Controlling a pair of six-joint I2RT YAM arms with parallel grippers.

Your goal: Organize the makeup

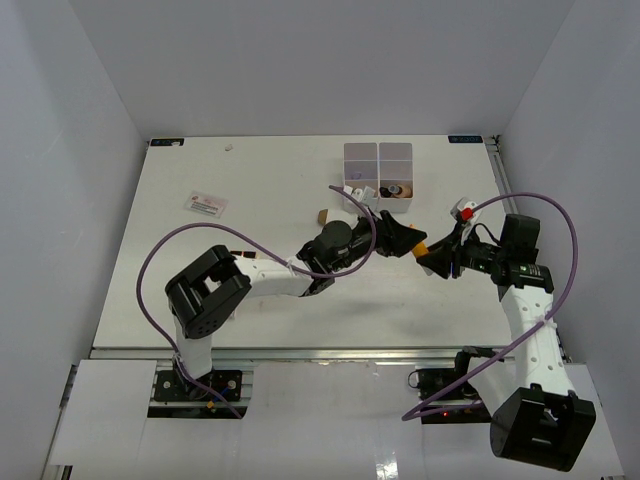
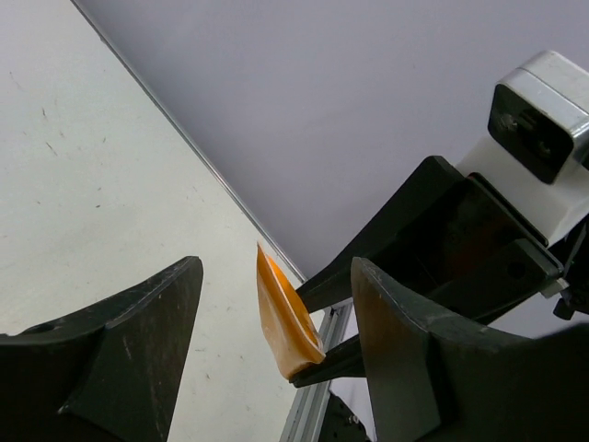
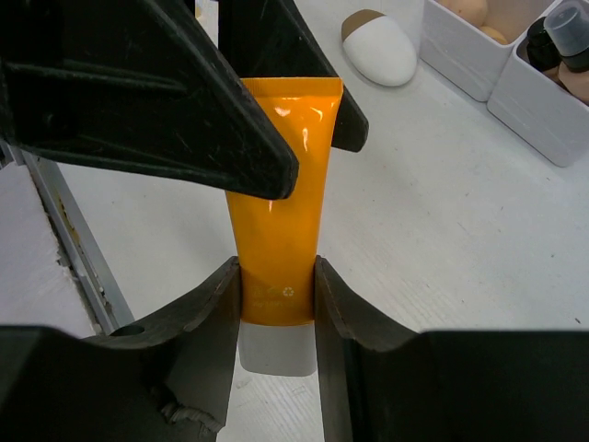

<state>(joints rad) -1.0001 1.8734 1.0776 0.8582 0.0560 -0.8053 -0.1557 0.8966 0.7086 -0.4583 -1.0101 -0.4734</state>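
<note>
The makeup item in hand is an orange tube (image 3: 281,212) with a white cap, held level above the table. My right gripper (image 3: 276,276) is shut on its cap end. My left gripper (image 2: 276,276) is open, and its fingers (image 3: 184,110) straddle the tube's flat crimped end (image 2: 285,318) with a gap on each side. From above, both grippers meet at the tube (image 1: 421,247) just in front of the white compartment box (image 1: 378,172). Tan sponges (image 3: 469,9) and dark bottles (image 3: 552,46) sit in the box. A white oval piece with a brown tip (image 3: 377,48) lies beside it.
A small flat packet (image 1: 205,204) lies at the table's left. A small tan item (image 1: 320,214) lies left of the box. Grey walls close in the table on three sides.
</note>
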